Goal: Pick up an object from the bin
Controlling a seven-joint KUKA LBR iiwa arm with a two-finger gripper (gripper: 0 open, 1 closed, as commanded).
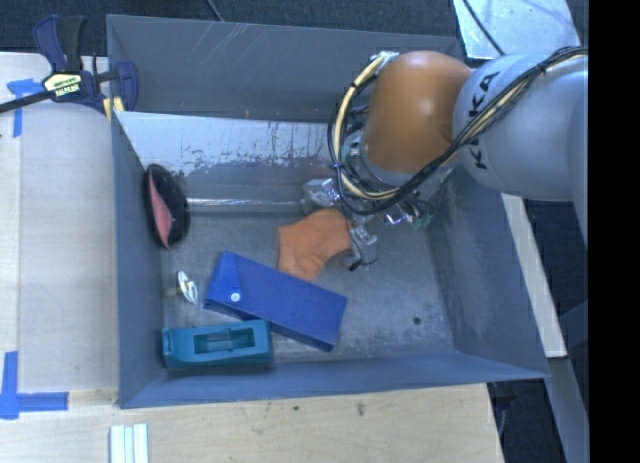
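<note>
The gripper is at the right edge of the orange cloth, mid-bin; whether it is open or closed, I cannot tell. It should pinch a raised fold, clear of the blue box.

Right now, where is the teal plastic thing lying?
In the camera view, the teal plastic thing lies in the lower left corner of the bin, right below the blue box.

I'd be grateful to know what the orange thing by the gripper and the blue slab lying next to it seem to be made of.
The orange thing looks like soft cloth or thin foam: matt, crumpled, uneven edges. The blue slab seems rigid plastic or coated card, I cannot tell which: flat faces, straight edges, even colour.
</note>
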